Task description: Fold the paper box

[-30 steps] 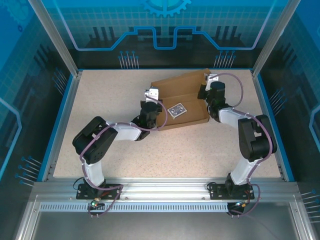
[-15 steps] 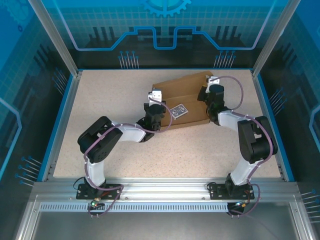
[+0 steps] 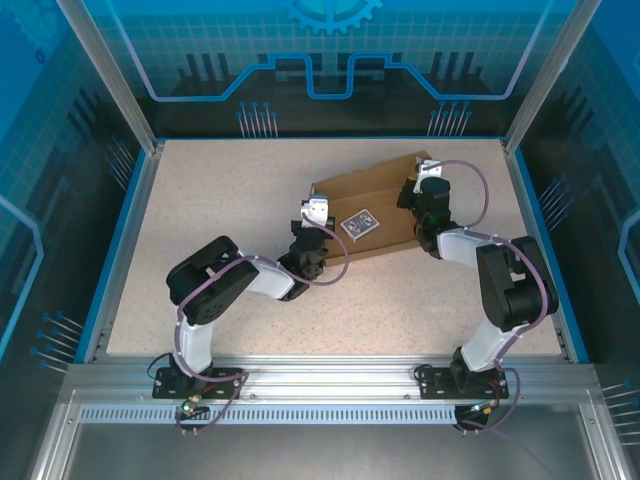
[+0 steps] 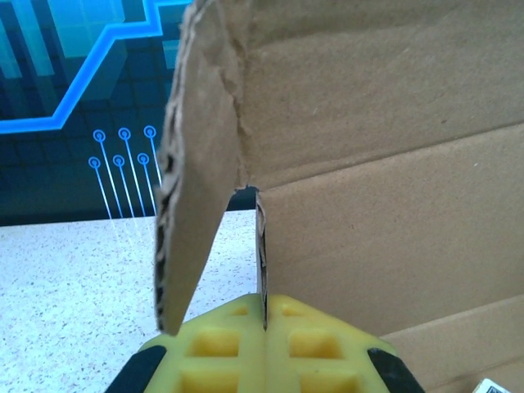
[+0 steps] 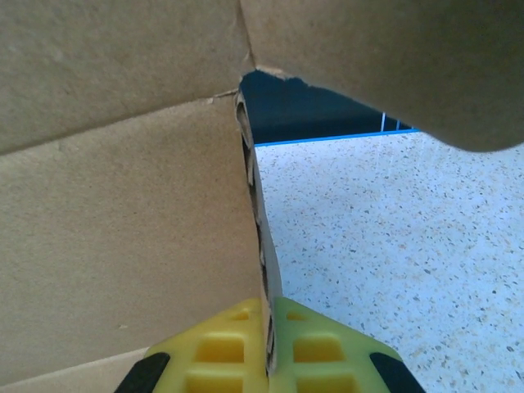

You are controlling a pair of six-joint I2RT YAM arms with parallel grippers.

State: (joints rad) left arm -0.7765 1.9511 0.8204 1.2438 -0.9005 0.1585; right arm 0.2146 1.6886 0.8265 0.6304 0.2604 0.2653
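From above, the box (image 3: pixel 375 198) lies on the table's (image 3: pixel 220 200) far right part. Its long axis runs left to right, with the right end angled away, and a card pack (image 3: pixel 358 223) sits on it. Since 1 second ago it has slid slightly right. The left pincer (image 3: pixel 316 222) and right pincer (image 3: pixel 418 195) meet its 2 ends — the tips are hidden.

Left wrist: the left pincer (image 4: pixel 264 323) pinches a box (image 4: pixel 368 205) edge beside a raised flap.

Right wrist: the right pincer (image 5: pixel 268 327) pinches a box (image 5: pixel 123 246) wall — the rest is cut off.
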